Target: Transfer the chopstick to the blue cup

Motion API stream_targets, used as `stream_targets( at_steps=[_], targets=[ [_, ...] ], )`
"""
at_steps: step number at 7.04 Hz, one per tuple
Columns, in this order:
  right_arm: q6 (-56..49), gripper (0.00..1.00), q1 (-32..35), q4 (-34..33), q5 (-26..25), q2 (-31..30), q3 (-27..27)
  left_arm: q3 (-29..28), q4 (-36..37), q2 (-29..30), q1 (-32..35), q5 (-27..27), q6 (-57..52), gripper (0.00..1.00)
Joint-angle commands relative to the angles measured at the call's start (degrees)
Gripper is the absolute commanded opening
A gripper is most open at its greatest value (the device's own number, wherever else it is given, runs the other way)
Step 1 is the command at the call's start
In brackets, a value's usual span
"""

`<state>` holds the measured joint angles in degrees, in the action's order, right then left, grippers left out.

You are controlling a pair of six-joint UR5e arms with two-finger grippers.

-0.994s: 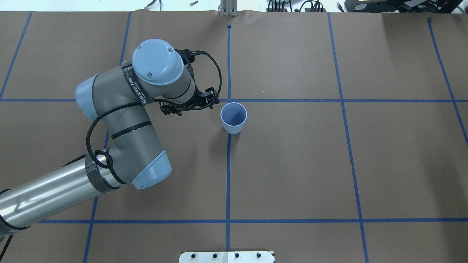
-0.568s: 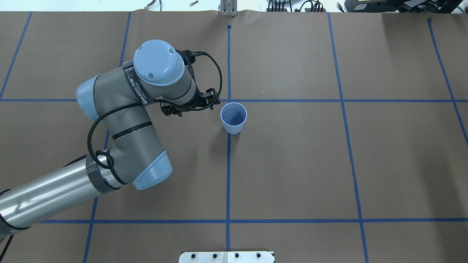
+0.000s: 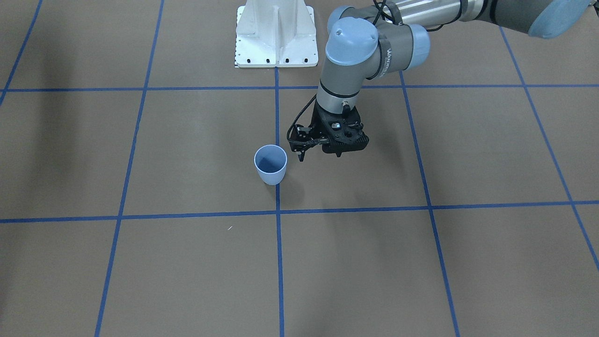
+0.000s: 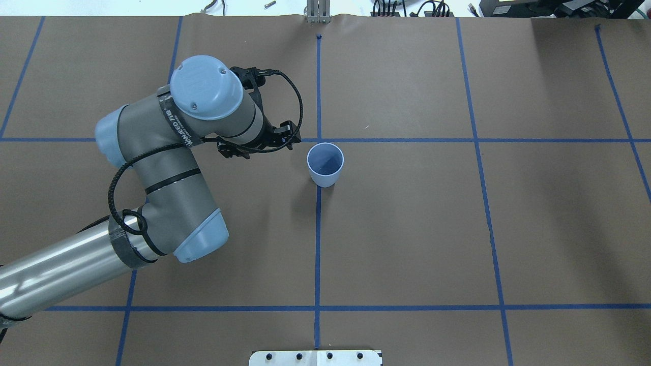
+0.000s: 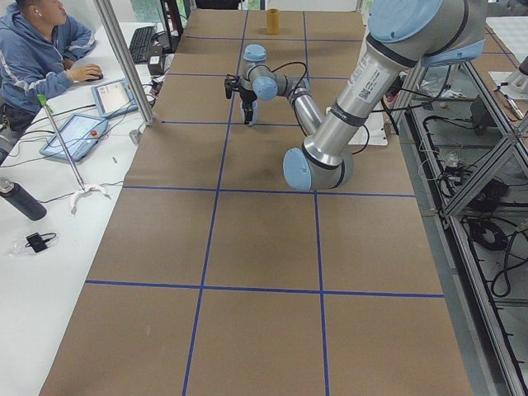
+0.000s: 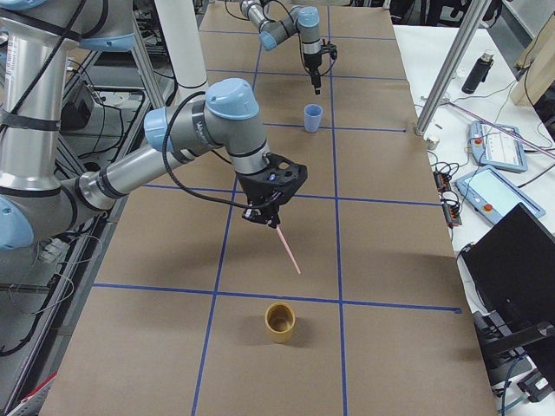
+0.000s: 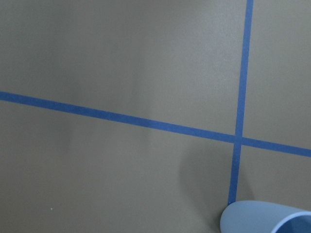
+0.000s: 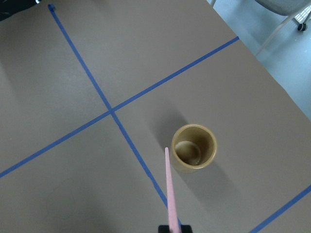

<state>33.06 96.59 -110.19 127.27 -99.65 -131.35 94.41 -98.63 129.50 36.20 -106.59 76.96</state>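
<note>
The left gripper (image 3: 302, 153) is still hovering beside the blue cup (image 4: 325, 163).

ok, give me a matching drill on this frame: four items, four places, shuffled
Items:
1. blue cup
2. pink chopstick
3. tan cup
4. left hand

Places:
A. gripped in the right hand, off the table
B. standing on a tape line
C. beside the blue cup
D. off the tape, near the chopstick's tip

Pairs: 1-B, 2-A, 3-D, 4-C
</note>
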Motion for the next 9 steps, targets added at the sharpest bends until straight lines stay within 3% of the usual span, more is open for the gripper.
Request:
stream_targets(
  at_steps=[1,3,5,7,9],
  targets=[
    [8.02,0.0,-8.56,-4.25,2.81,13.46,2.93,1.03,-5.25,-4.25,2.45,-0.46,-4.59,0.98],
    [16.81,0.0,-17.53,-4.16,2.72,24.88,7.13,1.83,-5.25,-7.66,7.98,-7.02,-8.74,0.98],
    [26.12,0.0,-27.81,-4.16,2.11,34.47,9.43,5.24,-5.08,-14.06,12.03,-8.45,-18.72,0.98],
    [39.38,0.0,-35.55,-3.9,2.2,42.13,9.79,5.34,-5.34,-17.86,17.56,-14.15,-25.86,0.98],
    [46.62,0.0,-39.44,-3.81,2.54,47.42,10.15,5.26,-5.43,-18.67,18.29,-14.44,-27.22,0.98]
  ],
)
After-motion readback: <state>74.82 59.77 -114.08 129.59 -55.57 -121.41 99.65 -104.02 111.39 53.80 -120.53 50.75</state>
